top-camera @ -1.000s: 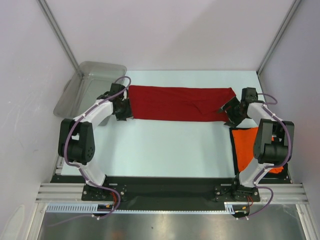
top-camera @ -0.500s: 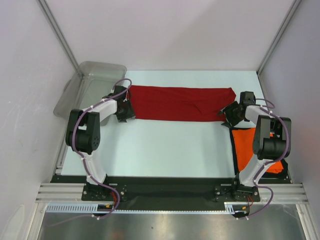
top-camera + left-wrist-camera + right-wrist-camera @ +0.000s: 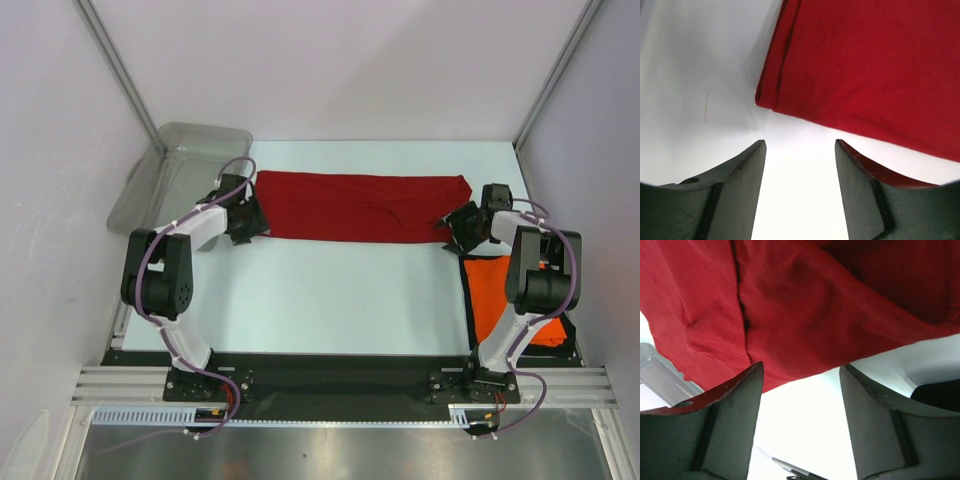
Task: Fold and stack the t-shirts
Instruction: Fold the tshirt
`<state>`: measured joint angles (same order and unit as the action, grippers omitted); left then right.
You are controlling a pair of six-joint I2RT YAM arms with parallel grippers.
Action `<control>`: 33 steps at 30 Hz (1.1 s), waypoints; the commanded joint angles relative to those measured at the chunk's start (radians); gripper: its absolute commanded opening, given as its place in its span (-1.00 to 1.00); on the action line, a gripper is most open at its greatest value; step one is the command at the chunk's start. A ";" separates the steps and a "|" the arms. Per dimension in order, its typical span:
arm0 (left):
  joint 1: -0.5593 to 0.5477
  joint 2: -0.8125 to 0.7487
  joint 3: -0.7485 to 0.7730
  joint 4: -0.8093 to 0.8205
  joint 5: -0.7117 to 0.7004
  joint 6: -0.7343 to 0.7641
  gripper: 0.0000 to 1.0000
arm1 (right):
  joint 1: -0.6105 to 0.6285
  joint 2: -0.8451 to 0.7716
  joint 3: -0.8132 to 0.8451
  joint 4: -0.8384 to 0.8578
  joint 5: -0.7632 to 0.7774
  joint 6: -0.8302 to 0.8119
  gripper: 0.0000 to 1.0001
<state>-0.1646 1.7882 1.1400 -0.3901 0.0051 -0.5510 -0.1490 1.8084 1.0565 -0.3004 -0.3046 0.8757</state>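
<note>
Now the left gripper (image 3: 800, 150) stands with its jaws apart and nothing between them but the bare white table (image 3: 340, 290). Just ahead of its fingertips lies the near left corner of the dark red t-shirt (image 3: 360, 205), close but not touching. The right gripper (image 3: 801, 372) is spread the same way and holds nothing; the wrinkled right end of the same shirt lies just past its fingertips, with a seam running away from the camera. From above, the red shirt is already folded into a long band on the far half of the table. Its long axis runs from left to right, so each gripper faces one short end, the left arm at the left end and the right arm at the right end. Each arm is therefore the nearer one for its own end. I judge that the next fold must bring one short end over toward the other, along this axis, and each jaw first has to close on all the layers at its corner. The orange t-shirt (image 3: 492, 290) lies apart, at the near right of the table and partly hidden under the right arm. A grey tub (image 3: 175, 170) sits at the far left, beside the table.
</note>
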 commanded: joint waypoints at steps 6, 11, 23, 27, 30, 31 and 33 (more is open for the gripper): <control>0.048 0.051 0.092 0.014 -0.013 -0.081 0.21 | -0.018 0.023 0.006 -0.005 0.025 -0.004 0.38; 0.053 0.099 0.128 0.011 -0.013 -0.073 0.19 | -0.015 0.037 0.034 -0.028 0.033 -0.023 0.26; 0.051 0.071 0.107 -0.049 -0.060 -0.043 0.29 | -0.006 0.057 0.057 -0.036 0.059 -0.011 0.25; 0.051 0.083 0.116 -0.049 -0.067 -0.043 0.35 | 0.000 0.063 0.056 -0.029 0.064 -0.006 0.25; 0.051 0.097 0.138 -0.058 -0.076 -0.021 0.33 | 0.003 0.068 0.059 -0.029 0.068 -0.003 0.25; 0.051 0.097 0.145 -0.064 -0.085 -0.017 0.33 | 0.003 0.068 0.059 -0.029 0.068 -0.001 0.25; 0.051 0.091 0.152 -0.075 -0.094 0.000 0.29 | 0.005 0.068 0.062 -0.031 0.068 0.002 0.25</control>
<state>-0.1364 1.8904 1.2724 -0.3962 -0.0093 -0.5751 -0.1516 1.8420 1.1019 -0.3264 -0.2920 0.8795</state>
